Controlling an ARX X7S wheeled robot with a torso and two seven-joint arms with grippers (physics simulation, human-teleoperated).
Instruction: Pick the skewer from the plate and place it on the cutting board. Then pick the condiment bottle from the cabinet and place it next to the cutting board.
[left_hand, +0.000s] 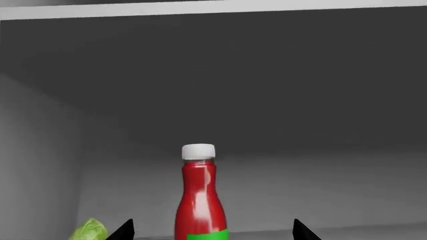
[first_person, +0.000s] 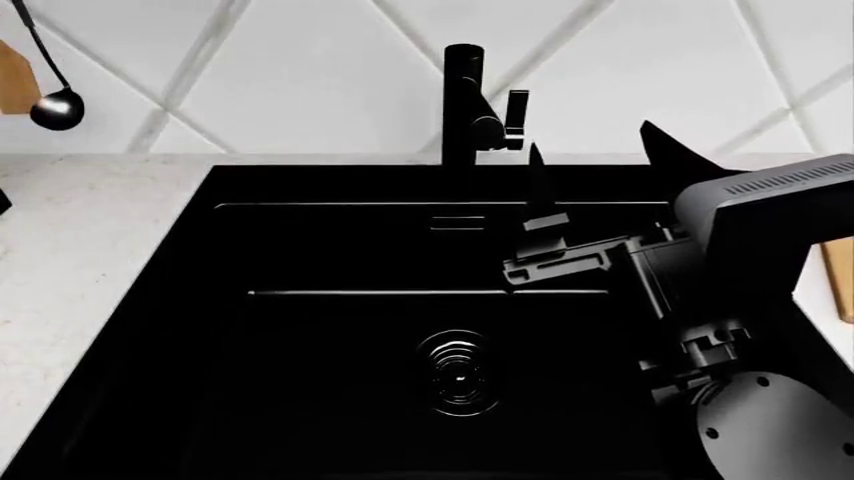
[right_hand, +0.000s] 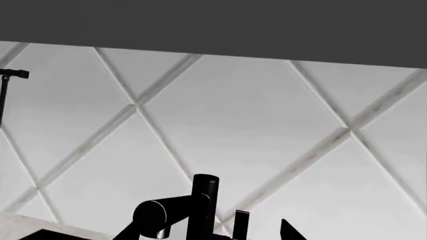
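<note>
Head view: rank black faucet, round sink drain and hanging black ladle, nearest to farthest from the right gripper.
1. Black faucet, just beyond the right gripper.
2. Round sink drain, down below it.
3. Hanging black ladle, far left.

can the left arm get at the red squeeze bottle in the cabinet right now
Probably yes. The red squeeze bottle with the white cap stands upright straight ahead of the open left pincer, nothing between them; the green object sits off to one side.

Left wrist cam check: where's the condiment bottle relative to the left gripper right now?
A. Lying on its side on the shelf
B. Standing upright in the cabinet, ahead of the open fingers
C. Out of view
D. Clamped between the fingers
B: the condiment bottle stands upright on the cabinet shelf, between and beyond the left gripper's spread fingertips, not yet gripped.
</note>
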